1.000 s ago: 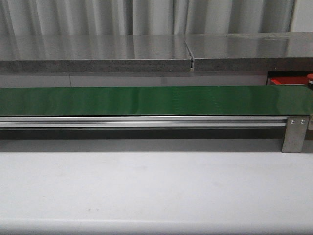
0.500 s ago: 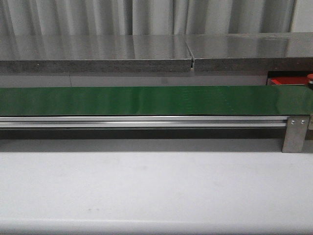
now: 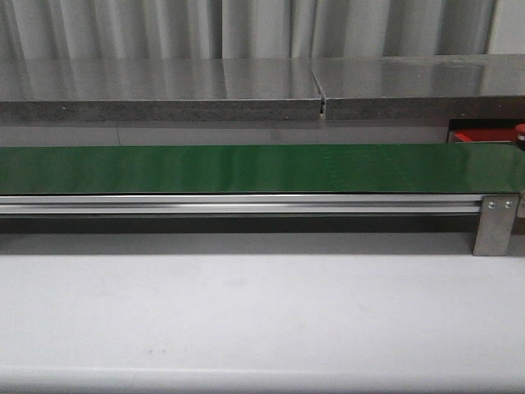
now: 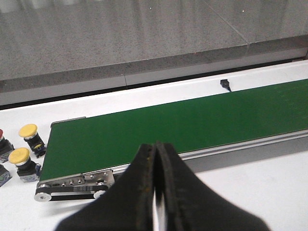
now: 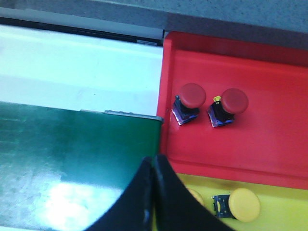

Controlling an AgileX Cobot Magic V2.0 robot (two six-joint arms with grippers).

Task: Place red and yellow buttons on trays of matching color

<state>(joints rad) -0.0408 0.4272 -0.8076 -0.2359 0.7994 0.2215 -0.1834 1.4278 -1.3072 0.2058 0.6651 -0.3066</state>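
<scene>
Grey stone counter (image 3: 156, 86) runs along the back under pale curtains, with the long green belt (image 3: 246, 168) stretched across the middle of the front view and the white table (image 3: 246, 320) below it; honestly nothing differs from a second ago, same belt, same bit of red tray (image 3: 474, 137) poking out at the right edge. Left gripper (image 4: 155, 159) sits at the bottom centre of its wrist view with fingers pressed together on nothing, and two yellow buttons (image 4: 28, 131) stand at the left edge beside the belt's roller end. Right gripper (image 5: 153, 168) is pinched together too, empty. Its camera shows the red tray filling the upper right with two red buttons (image 5: 192, 96) standing side by side in it, and a yellow tray (image 5: 284, 204) touching it at the lower right, holding a yellow button (image 5: 244, 204) plus another partly hidden by the fingers.
</scene>
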